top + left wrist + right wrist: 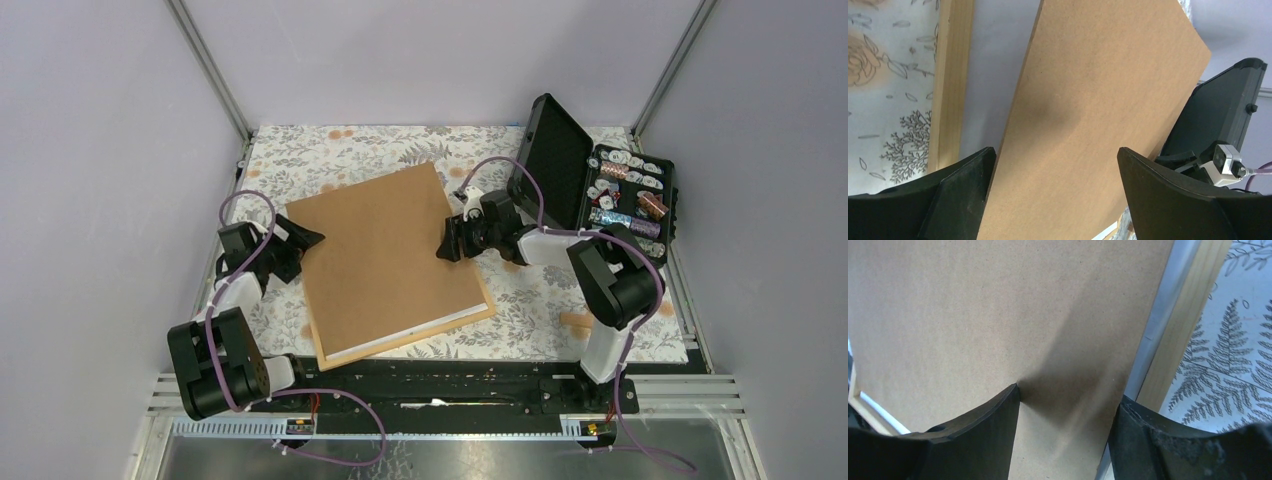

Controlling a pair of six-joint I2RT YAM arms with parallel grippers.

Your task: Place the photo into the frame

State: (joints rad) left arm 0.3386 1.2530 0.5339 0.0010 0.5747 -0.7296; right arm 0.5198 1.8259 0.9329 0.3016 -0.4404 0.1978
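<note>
The light-wood frame (425,337) lies flat on the floral tablecloth, with a plain brown backing board (385,255) lying askew over it. The photo is hidden. A thin white strip (420,328) shows along the board's near edge. My left gripper (312,238) stands open at the board's left edge; in its wrist view the board (1098,90) runs between the wide-apart fingers, beside the frame's moulding (950,75). My right gripper (447,245) is open at the board's right edge. Its left fingertip (1010,395) rests low on the board (998,315), and the other sits by the frame's rail (1183,330).
An open black hard case (600,190) holding several small rolls and discs stands at the back right, close behind the right arm. A small wooden piece (575,320) lies near the right arm's base. Metal posts bound the table's back corners.
</note>
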